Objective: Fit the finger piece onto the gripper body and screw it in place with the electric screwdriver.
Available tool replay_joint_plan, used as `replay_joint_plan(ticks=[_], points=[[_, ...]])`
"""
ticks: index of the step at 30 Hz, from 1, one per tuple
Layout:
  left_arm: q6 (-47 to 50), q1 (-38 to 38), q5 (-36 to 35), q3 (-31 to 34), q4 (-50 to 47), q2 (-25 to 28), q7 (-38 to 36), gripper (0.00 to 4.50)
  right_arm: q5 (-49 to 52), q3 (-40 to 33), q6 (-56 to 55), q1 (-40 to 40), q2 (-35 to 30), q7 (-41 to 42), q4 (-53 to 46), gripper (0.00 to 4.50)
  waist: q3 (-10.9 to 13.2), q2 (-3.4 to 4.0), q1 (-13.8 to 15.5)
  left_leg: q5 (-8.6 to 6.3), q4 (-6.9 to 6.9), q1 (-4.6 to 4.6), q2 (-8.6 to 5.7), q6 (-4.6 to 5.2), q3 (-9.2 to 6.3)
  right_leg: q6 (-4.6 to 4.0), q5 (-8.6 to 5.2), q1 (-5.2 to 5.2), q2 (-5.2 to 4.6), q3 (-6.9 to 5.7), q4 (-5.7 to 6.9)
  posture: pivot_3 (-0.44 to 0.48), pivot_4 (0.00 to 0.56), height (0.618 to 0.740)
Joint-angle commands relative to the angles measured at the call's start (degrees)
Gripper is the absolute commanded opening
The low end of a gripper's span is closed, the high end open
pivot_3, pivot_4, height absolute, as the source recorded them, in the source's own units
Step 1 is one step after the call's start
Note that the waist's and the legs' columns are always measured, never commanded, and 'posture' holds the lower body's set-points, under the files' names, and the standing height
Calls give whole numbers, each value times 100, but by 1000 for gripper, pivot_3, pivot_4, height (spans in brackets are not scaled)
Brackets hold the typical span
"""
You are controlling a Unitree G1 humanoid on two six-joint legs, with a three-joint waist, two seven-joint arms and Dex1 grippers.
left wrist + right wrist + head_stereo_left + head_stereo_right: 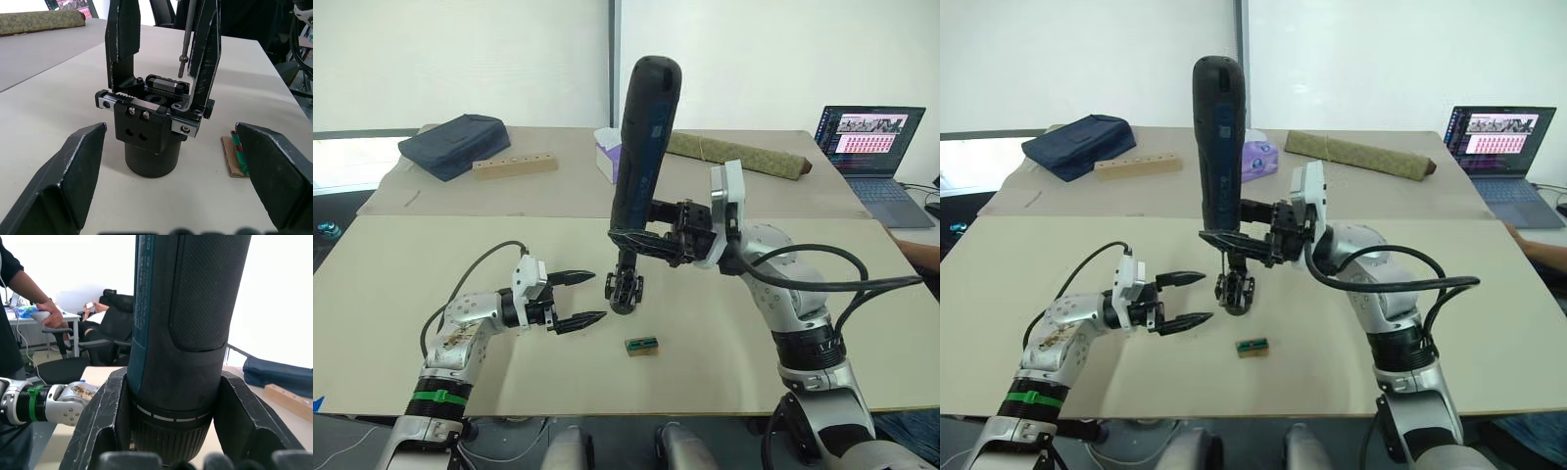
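Matte cylindrical electric screwdriver (644,147) clamped upright by right end effector (651,237); left end effector (579,299) spread.

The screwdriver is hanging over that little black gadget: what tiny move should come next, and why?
Probably ease the screwdriver straight down. The right gripper holds it upright, and its metal tip hangs just above the gripper body, not yet seated on a screw. The left gripper waits open beside the body.

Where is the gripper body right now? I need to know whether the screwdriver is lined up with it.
In the left eye view the gripper body stands upright mid-table, directly beneath the electric screwdriver held by the right pincer, between the open left pincer and the small green-and-brown block.
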Motion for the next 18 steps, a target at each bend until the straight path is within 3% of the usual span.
replay_joint_plan(ticks=[1, 18], points=[[-112, -67, 4, 17, -64, -28, -20, 4500, 24, -97, -104, -294, 65, 9, -37, 1937, 0, 0, -1, 0, 0, 0, 0, 0, 0, 0, 0, 0, 0, 0, 0, 0, 150, 740], [-87, -67, 27, -4, -87, -93, 43, 4500, -23, -33, -26, -403, 83, 114, 189, 1937, 0, 0, -2, 0, 0, 0, 0, 0, -1, 0, 0, 0, 0, 0, 0, 0, 150, 740]])
